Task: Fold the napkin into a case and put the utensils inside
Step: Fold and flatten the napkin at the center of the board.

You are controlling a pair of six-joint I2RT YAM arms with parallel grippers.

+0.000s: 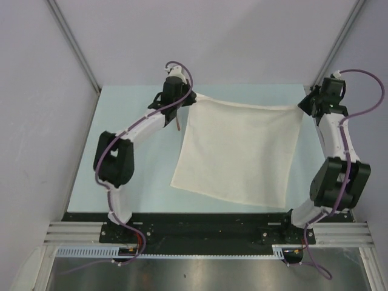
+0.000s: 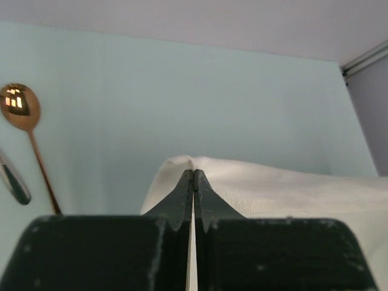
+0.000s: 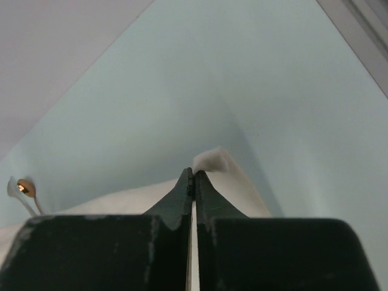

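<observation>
The cream napkin point(image 1: 239, 151) hangs as one open sheet, stretched between my two grippers at its far corners, with its near edge resting on the table. My left gripper point(image 1: 193, 97) is shut on the far left corner, as the left wrist view point(image 2: 193, 174) shows with cloth point(image 2: 273, 188) pinched at the tips. My right gripper point(image 1: 301, 108) is shut on the far right corner point(image 3: 212, 160), tips together point(image 3: 193, 173). The copper-bowled spoon point(image 2: 19, 106) lies on the table left of the napkin. The silver fork point(image 2: 12, 179) lies beside it, partly cut off by the frame edge.
The pale blue table top point(image 1: 133, 182) is walled by grey panels at the back and sides. The spoon's handle point(image 1: 177, 125) shows just under my left arm, close to the napkin's left edge. A black rail point(image 1: 194, 221) runs along the near edge.
</observation>
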